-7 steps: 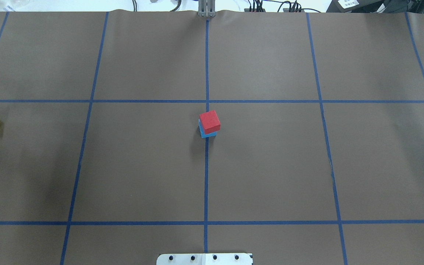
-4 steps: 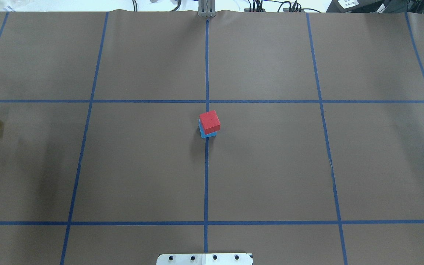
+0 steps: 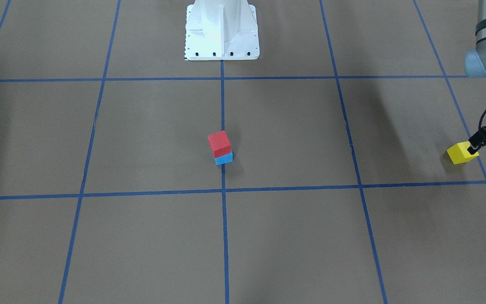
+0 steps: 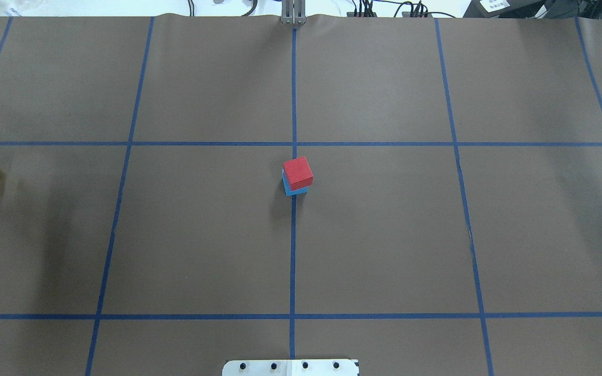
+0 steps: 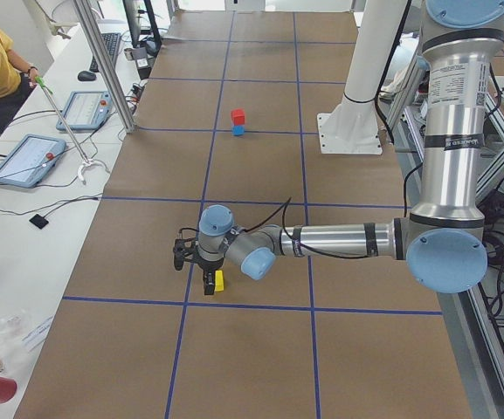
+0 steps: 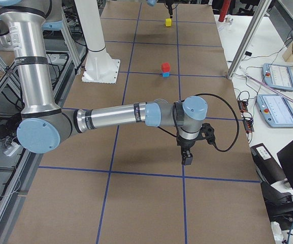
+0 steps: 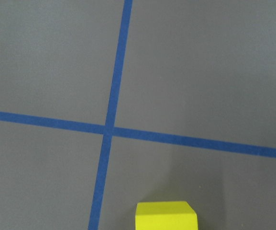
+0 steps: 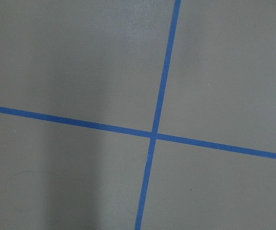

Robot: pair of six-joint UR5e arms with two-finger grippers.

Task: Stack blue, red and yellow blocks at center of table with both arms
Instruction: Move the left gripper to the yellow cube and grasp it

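Yellow block [image 3: 460,154] is lying by the desk's left edge, the left gripper [image 3: 473,147] hanging just over it, its opening not discernible, perhaps risking an off-centre pinch skidding it away.

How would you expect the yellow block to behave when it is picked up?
The yellow block looks rigid with crisp edges, so it probably won't deform. Its flat, matte faces should grip well. Sitting flat on the table, it seems unlikely to roll.
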